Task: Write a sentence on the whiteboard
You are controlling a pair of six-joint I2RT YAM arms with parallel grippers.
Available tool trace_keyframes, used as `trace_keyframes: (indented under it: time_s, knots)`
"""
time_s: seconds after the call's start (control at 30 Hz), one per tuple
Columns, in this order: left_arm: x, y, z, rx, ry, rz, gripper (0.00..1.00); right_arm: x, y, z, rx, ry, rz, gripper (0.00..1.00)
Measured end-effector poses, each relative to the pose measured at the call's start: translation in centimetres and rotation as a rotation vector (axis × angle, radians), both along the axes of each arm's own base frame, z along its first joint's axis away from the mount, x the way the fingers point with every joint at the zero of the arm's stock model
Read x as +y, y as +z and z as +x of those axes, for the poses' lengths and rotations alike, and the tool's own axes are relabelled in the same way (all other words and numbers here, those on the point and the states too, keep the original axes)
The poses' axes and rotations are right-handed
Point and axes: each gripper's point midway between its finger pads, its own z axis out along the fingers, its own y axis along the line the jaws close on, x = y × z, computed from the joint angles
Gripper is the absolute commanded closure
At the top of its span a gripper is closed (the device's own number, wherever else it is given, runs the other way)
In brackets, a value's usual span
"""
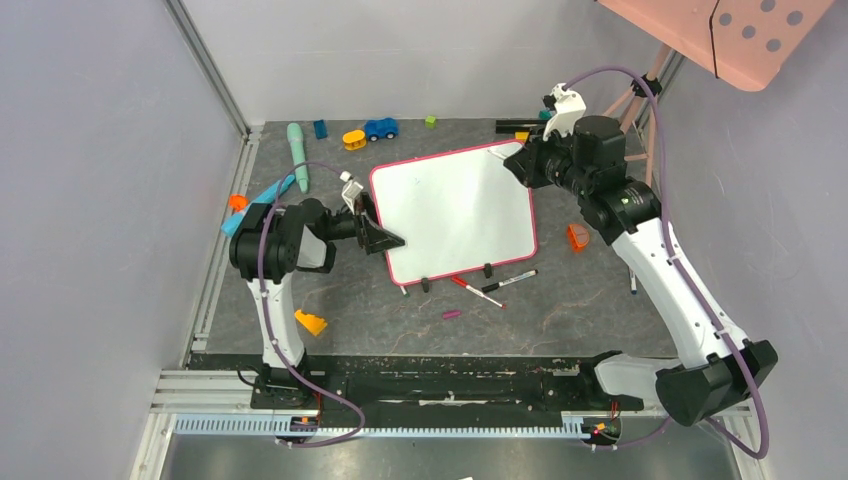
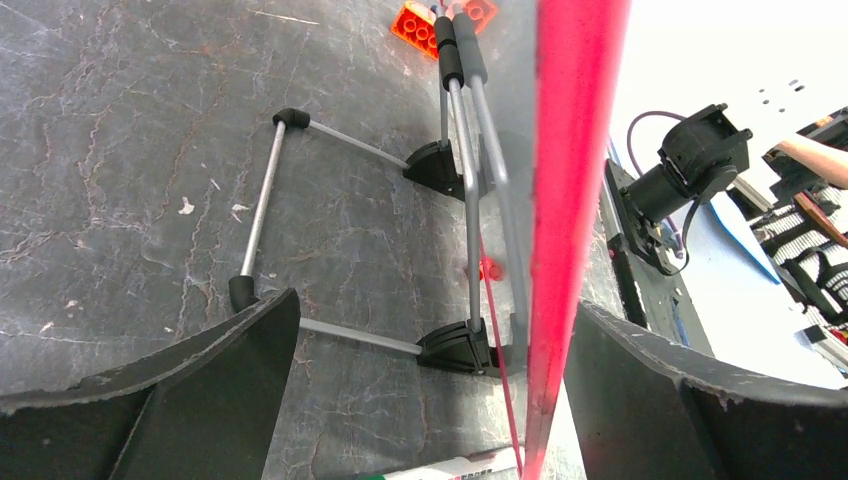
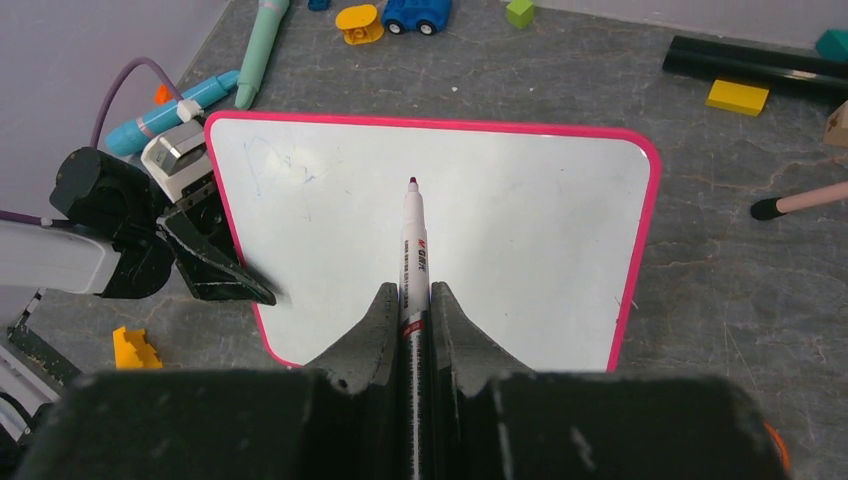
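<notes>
Whiteboard [image 1: 460, 205] sits mid-table, propped on a wire stand [image 2: 465, 200]. Face is blank bar faint blue smudges by the far left corner. No sentence yet; all the writing is left to do.

Right gripper [image 3: 412, 292] pinches a marker [image 3: 414, 240], cap off, tip high up near the board's far right corner; no contact.

Left gripper [image 1: 378, 232] is spread wide, straddling the pink frame [image 2: 570, 200] at the left edge, not closed on it.

Board face is open around the tip. Left gripper crowds the left edge; loose markers [image 1: 497, 285] lie just off the near edge.

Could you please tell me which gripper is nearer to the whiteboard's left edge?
Left. The left gripper straddles the whiteboard at its pink left edge, jaws open; the right gripper, shut on a marker, hovers near its far right corner.
</notes>
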Motion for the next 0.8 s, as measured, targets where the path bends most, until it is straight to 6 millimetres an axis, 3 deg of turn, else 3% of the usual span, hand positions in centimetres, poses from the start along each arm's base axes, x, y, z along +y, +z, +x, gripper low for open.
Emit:
trace_keyframes:
  time_s: [0.4,0.43,0.5,0.57,0.7,0.8]
  knots:
    - [-0.1,0.5,0.7,-0.024,-0.025,-0.001,0.01,-0.1,0.6,0.2,-0.026,-0.012,0.012,1.0]
    - [-0.1,0.4,0.9,-0.022,-0.025,-0.002,0.04,-0.1,0.5,0.2,-0.025,-0.012,0.011,1.0]
    - [-0.2,0.3,1.2,-0.016,-0.025,-0.003,0.25,-0.1,0.5,0.2,-0.026,-0.012,0.01,1.0]
    - [-0.2,0.3,1.1,-0.007,-0.026,-0.004,0.27,-0.1,0.5,0.2,-0.023,-0.011,0.009,1.0]
    - [-0.1,0.1,0.8,-0.001,-0.031,-0.003,0.4,0.3,0.1,0.3,-0.016,-0.002,0.007,1.0]
    - [-0.1,0.1,0.4,-0.003,-0.052,0.0,0.41,1.2,-0.6,0.4,0.002,0.019,0.0,1.0]
